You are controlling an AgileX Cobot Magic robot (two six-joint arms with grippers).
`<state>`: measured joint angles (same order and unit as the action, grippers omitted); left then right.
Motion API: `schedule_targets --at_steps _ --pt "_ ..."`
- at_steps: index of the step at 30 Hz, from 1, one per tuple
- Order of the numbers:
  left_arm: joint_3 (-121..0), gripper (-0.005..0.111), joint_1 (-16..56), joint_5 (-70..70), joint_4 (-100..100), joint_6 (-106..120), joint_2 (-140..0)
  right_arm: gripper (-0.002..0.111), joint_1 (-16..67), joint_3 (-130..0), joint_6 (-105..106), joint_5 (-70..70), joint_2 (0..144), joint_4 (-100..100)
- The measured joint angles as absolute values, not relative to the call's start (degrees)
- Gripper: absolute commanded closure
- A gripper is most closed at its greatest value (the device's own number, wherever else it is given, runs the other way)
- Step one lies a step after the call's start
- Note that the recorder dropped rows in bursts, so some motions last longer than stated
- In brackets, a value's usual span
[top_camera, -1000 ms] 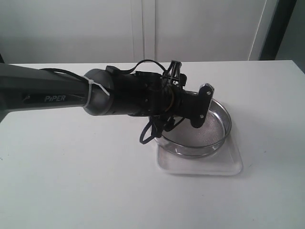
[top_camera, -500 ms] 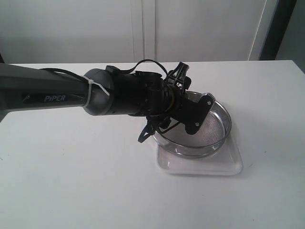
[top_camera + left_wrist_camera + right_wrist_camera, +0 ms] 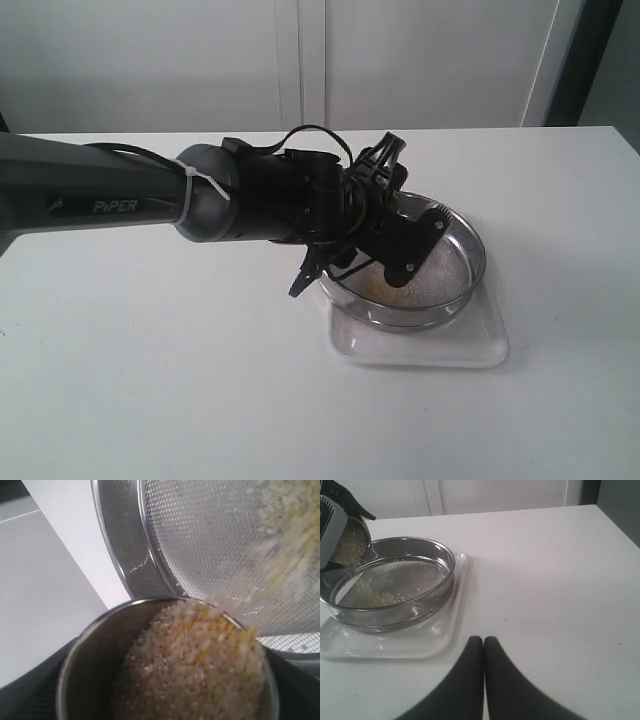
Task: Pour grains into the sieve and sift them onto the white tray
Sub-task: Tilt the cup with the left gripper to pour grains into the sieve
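Tipping a cup (image 3: pixel 85 675) over the sieve's (image 3: pixel 470 262) left rim, the left gripper (image 3: pixel 405 250), clamped on it, lets grains (image 3: pixel 195 665) stream in: yellow specks among pale rice, heaping small. The sieve sits on the tray (image 3: pixel 485 347) so siftings land there. The right gripper (image 3: pixel 484 650), pinched together, idles rightward.
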<state>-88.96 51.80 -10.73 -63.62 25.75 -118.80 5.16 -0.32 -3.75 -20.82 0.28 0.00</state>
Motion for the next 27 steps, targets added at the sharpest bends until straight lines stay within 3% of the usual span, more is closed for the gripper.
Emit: schedule_targets --at_steps 27 --pt "-89.0 0.107 51.8 -9.8 -86.6 26.0 -121.3 0.108 5.2 -0.3 -3.7 -20.8 0.3 0.0"
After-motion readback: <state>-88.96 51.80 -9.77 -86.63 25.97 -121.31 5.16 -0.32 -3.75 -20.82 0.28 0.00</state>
